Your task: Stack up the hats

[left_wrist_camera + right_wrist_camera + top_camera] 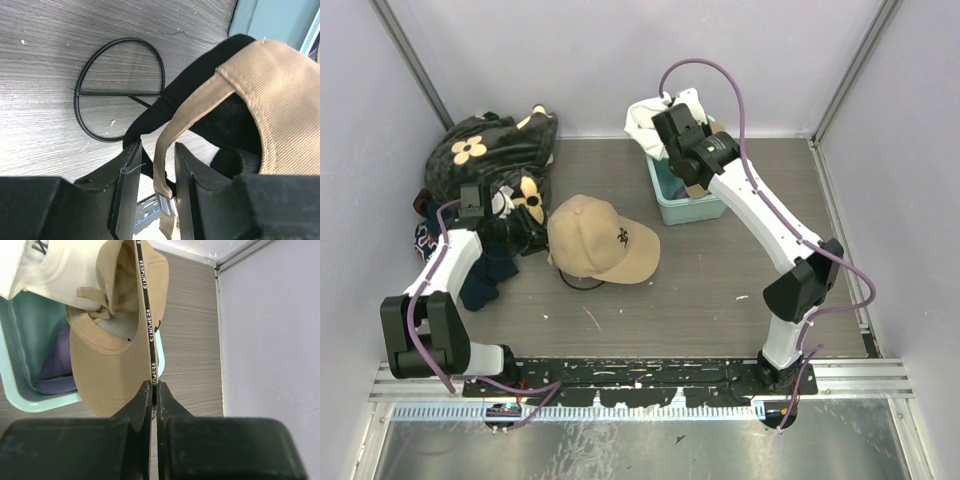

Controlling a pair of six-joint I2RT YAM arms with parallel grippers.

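centre frame in the overhead view, the tan cap [602, 238] sits over the black cap [200, 75] above a wire stand [120, 93] on the surface [720, 300]. the left claw [156, 155] is parted loosely around the tan cap's rear strap. at upper right, the right claw [152, 390] is clamped on the brim edge of a second tan cap [30, 270], hanging above the teal bin [30, 402] where the purple cap [55, 360] lies. the strap could catch a finger if the left claw backs off, dragging the top cap askew. the thin pinch on the second tan cap could slip, dropping it into the bin.
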